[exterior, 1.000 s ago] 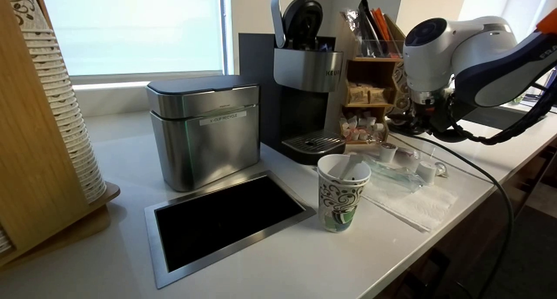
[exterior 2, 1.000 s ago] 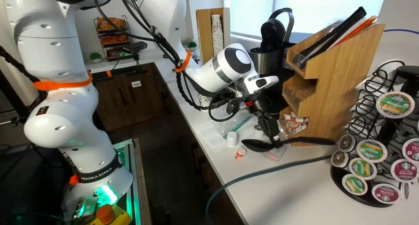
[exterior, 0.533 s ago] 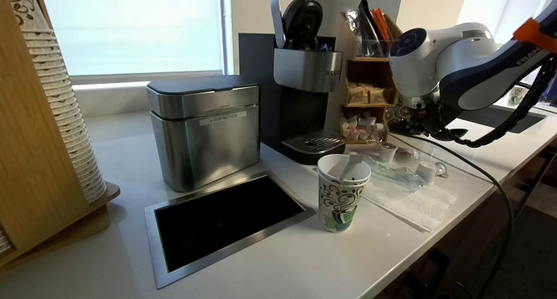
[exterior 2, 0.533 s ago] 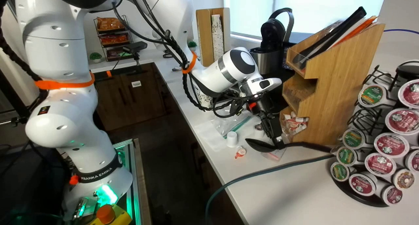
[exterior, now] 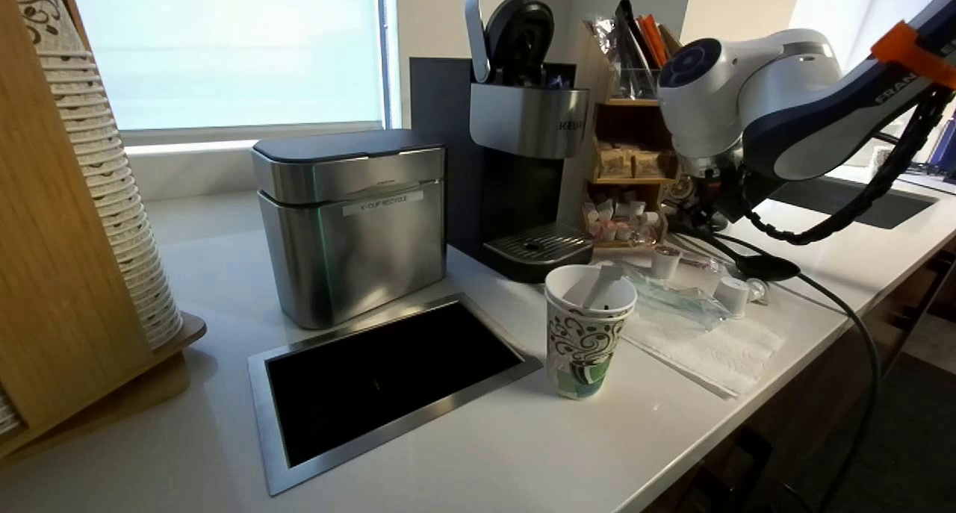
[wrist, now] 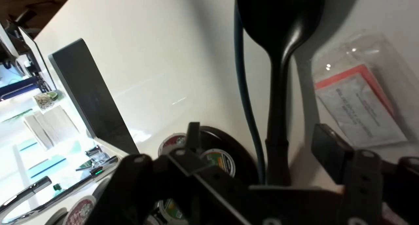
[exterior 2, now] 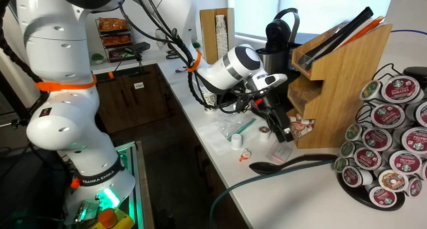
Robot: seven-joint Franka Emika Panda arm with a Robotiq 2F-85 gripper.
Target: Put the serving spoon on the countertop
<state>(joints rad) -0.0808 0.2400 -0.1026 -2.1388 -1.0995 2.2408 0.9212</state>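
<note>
One black serving spoon [wrist: 279,77] appears to rest on the white tabletop [exterior 2: 307,195], close along a dark hose [wrist: 241,63], handle toward the coffee-pod rack [exterior 2: 362,195]. Above it, the hand [wrist: 261,140] has fingers apart, gripping nothing, presumably to rise without dragging the spoon.

Lighting was bright, with some glare.
Window [exterior 2: 317,9] beyond the serving spoon [exterior 2: 267,168] was washed out in an exterior view; a soft shadow [exterior 2: 293,204] lay on the countertop [exterior 2: 330,217] this side of the spoon. Wrist view: highlight [wrist: 296,33] shone on the spoon's neck, shadow fell just right of it, background [wrist: 42,153] to its lower left was overexposed.
</note>
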